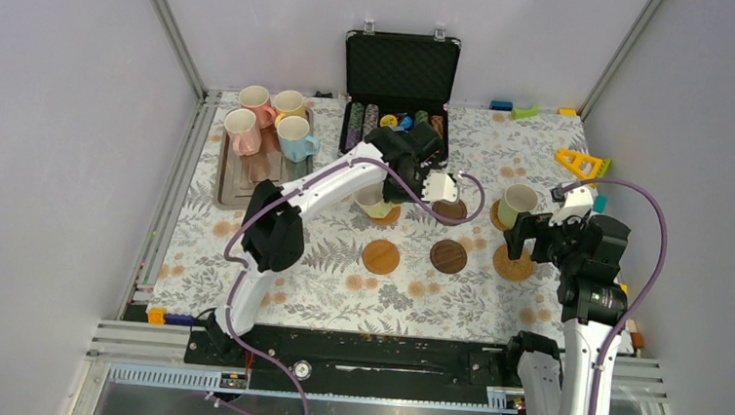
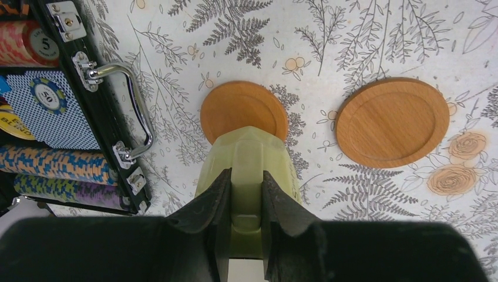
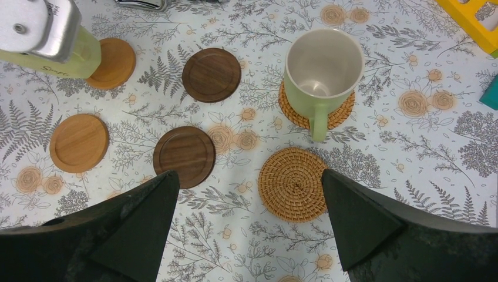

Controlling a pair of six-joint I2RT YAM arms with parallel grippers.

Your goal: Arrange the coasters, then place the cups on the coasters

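Note:
My left gripper (image 2: 246,179) is shut on the handle of a pale green cup (image 2: 246,155). The cup is over the far left part of an orange-brown coaster (image 2: 235,108); I cannot tell whether it rests on it. Another green cup (image 3: 323,64) stands on a woven coaster (image 3: 343,114). My right gripper (image 3: 246,173) hangs open and empty above a bare woven coaster (image 3: 292,184). Two dark wood coasters (image 3: 211,74) (image 3: 184,156) and a tan coaster (image 3: 78,142) lie bare. Two pink cups (image 1: 257,99) (image 1: 242,128), a yellow cup (image 1: 290,104) and a blue cup (image 1: 297,137) stand on the tray.
The silver tray (image 1: 233,183) sits at the left of the floral cloth. An open black case (image 1: 400,68) of poker chips stands at the back, its handle (image 2: 126,106) close to the held cup. A yellow toy (image 1: 580,164) lies at the right edge.

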